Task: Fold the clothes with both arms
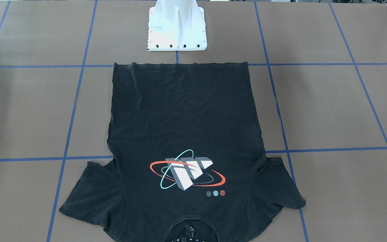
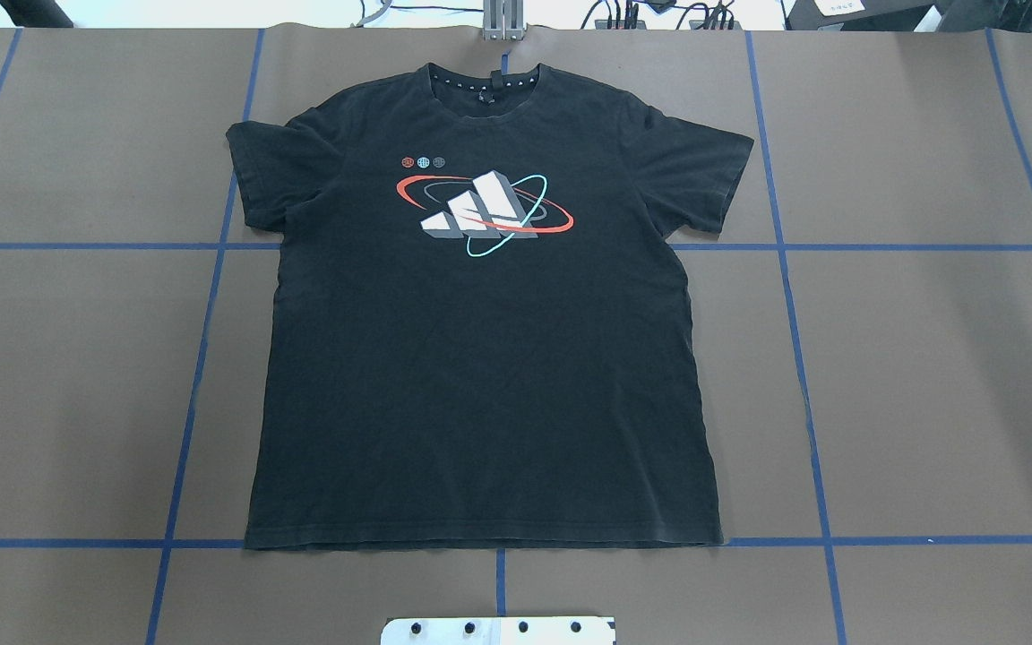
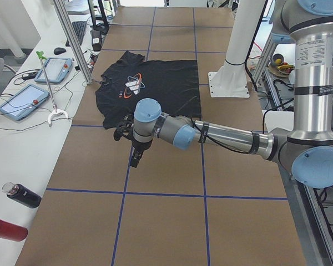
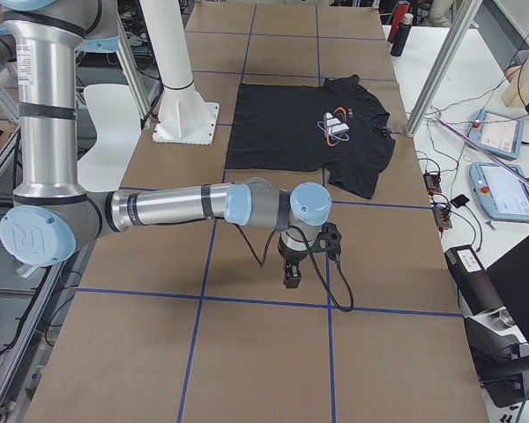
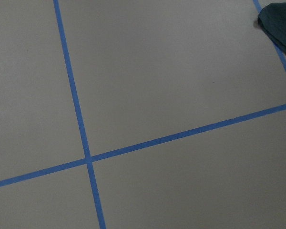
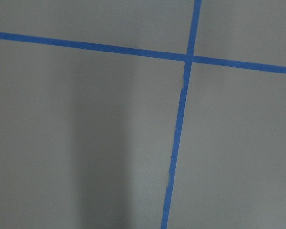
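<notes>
End effector (image 3: 135, 161) downward, arm (image 3: 227, 138) outstretched (left side)

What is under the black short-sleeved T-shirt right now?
The black cotton T-shirt lies flat on the brown table; blue tape lines run in under its edges. Their hidden stretches, and anything thin beneath, are covered; no bulge shows.

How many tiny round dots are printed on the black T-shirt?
3, in a row beside the white block graphic on the black cotton T-shirt: an orange-red dot, a light-blue dot, a dark grey dot. None looks hidden.
</notes>
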Robot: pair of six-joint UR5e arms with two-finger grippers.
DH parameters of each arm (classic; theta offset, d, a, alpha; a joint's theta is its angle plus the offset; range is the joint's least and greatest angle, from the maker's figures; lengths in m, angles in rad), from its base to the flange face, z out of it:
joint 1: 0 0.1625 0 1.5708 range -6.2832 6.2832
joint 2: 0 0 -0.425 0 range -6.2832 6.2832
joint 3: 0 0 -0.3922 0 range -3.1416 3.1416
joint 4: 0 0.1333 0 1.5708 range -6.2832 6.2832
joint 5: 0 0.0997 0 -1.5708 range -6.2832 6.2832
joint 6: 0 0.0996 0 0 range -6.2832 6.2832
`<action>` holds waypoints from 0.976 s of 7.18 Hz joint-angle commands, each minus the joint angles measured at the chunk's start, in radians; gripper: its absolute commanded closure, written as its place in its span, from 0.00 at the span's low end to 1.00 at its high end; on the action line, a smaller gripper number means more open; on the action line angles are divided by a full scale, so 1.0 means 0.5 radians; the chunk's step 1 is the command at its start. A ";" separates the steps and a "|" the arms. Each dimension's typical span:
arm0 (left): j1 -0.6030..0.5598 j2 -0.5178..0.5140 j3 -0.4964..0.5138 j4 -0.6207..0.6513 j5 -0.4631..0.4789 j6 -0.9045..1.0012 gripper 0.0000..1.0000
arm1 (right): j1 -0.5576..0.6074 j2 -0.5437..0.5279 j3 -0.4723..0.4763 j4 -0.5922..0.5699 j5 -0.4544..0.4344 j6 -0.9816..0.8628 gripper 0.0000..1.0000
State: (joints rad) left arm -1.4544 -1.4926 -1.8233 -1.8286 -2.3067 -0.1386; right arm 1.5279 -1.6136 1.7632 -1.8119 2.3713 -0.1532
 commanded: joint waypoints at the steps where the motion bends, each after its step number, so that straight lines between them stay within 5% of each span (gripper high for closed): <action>1: -0.012 0.024 -0.089 -0.018 -0.007 0.013 0.00 | -0.003 0.000 -0.014 0.007 -0.003 0.000 0.00; 4: -0.015 0.107 -0.127 -0.043 -0.138 0.010 0.00 | -0.019 -0.034 -0.071 0.236 0.019 -0.010 0.00; 7: -0.012 0.104 -0.206 -0.043 -0.267 -0.035 0.00 | -0.125 0.033 -0.115 0.355 0.236 0.127 0.00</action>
State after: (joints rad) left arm -1.4606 -1.4423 -1.9094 -1.8501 -2.4048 -0.1443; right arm 1.4969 -1.6195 1.7191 -1.6763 2.4502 -0.1362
